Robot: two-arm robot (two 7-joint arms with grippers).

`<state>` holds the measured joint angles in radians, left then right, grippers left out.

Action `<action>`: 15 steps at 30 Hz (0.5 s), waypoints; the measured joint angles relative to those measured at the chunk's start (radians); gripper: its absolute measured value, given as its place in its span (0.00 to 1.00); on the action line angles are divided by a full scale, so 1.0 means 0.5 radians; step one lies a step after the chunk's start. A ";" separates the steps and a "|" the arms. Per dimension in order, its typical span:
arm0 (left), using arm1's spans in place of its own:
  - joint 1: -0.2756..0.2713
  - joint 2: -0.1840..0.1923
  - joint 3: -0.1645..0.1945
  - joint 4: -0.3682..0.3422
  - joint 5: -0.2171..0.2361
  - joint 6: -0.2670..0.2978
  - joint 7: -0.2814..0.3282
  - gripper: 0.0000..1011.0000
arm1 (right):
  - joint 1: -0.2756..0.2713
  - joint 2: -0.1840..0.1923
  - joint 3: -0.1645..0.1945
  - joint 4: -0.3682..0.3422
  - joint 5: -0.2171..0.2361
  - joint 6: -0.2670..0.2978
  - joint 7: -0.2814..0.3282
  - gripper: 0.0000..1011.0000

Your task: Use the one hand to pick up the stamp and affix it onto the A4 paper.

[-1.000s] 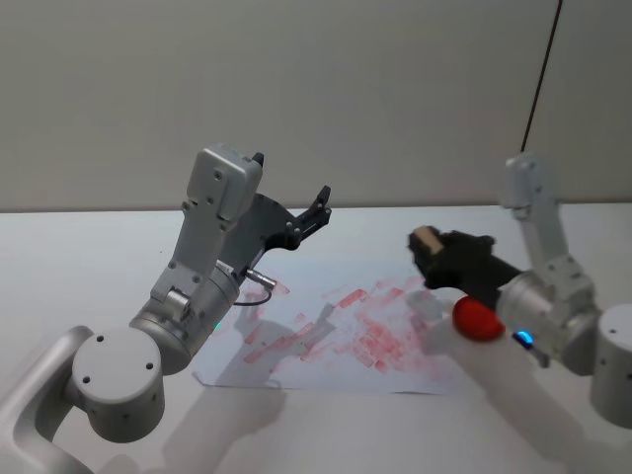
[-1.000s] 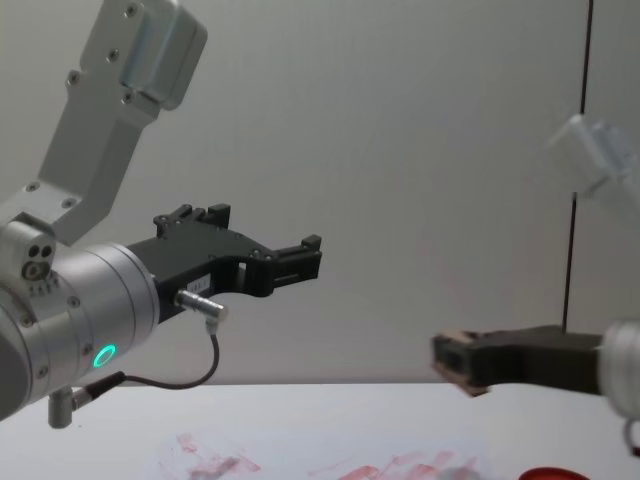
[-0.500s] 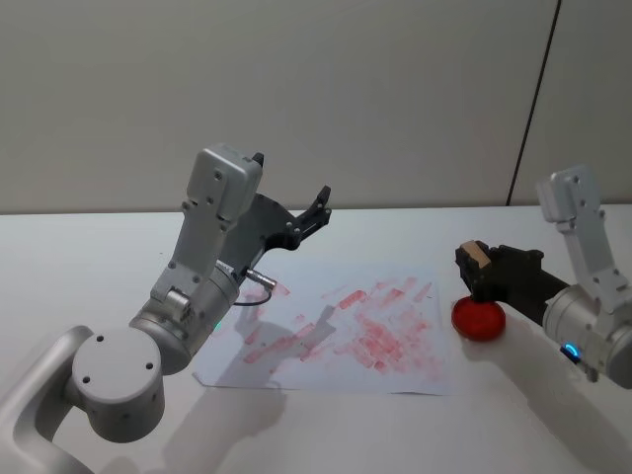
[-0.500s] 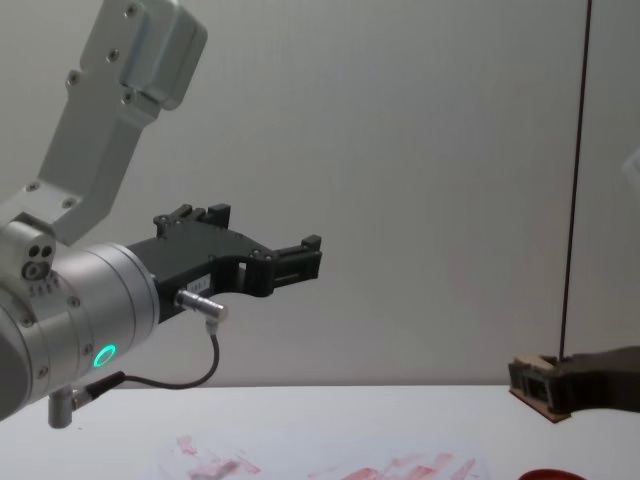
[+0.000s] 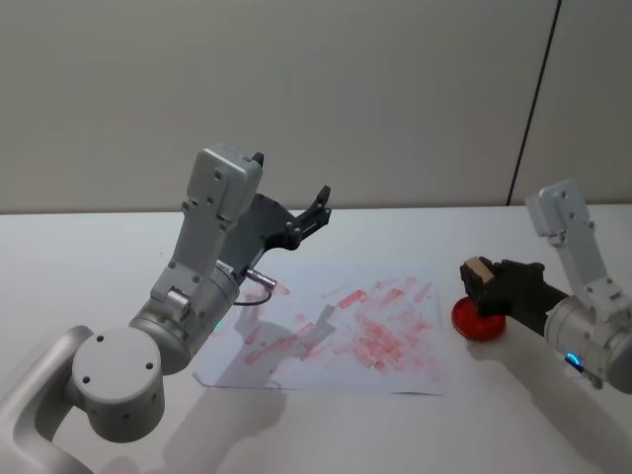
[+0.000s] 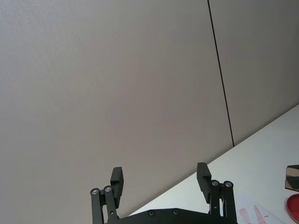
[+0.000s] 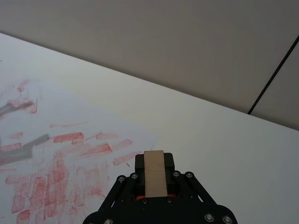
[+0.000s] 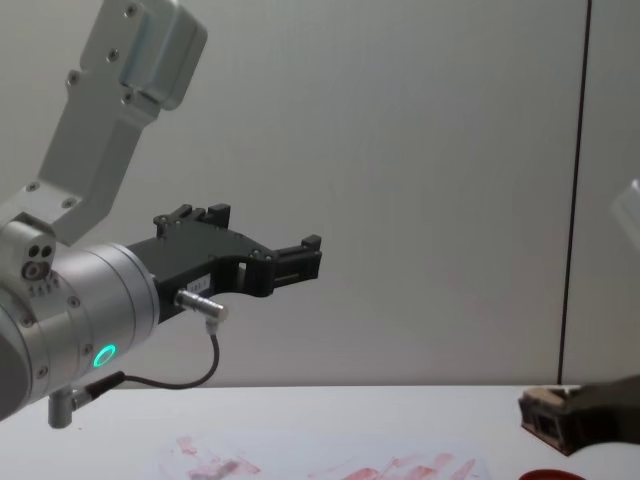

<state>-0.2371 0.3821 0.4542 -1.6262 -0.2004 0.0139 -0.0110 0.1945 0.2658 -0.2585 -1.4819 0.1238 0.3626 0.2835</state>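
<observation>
The tan wooden stamp (image 5: 478, 269) sits between the fingers of my right gripper (image 5: 486, 283), which is shut on it. It hangs just above a round red disc (image 5: 472, 322) on the table, right of the A4 paper (image 5: 336, 331). The right wrist view looks along the stamp (image 7: 154, 173), with the red-smeared paper (image 7: 56, 158) off to one side. From the chest, the stamp (image 8: 546, 419) appears a little above the disc (image 8: 545, 475). My left gripper (image 5: 314, 212) is raised over the paper's left part, open and holding nothing.
The white table (image 5: 79, 267) stretches out on all sides of the paper. A grey wall stands behind it, with a dark vertical seam (image 5: 533, 99) at the right. A looped black cable with a metal plug (image 8: 200, 305) hangs from the left wrist.
My right gripper carried the stamp off the paper's right part, moved it right, then lowered it over the red disc. The left arm has not moved.
</observation>
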 joint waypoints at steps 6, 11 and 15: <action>0.000 0.000 0.000 0.000 0.000 0.000 0.000 0.99 | -0.001 0.006 -0.004 0.032 -0.030 0.009 0.006 0.22; 0.000 0.000 0.000 0.000 0.000 0.000 0.000 0.99 | -0.012 0.013 -0.008 0.051 -0.051 0.018 0.009 0.22; 0.000 0.000 0.000 0.000 0.000 0.000 0.000 0.99 | -0.020 0.017 -0.010 0.059 -0.062 0.022 0.009 0.22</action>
<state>-0.2371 0.3821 0.4542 -1.6262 -0.2004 0.0139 -0.0109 0.1846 0.2744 -0.2633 -1.4526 0.0926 0.3738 0.2879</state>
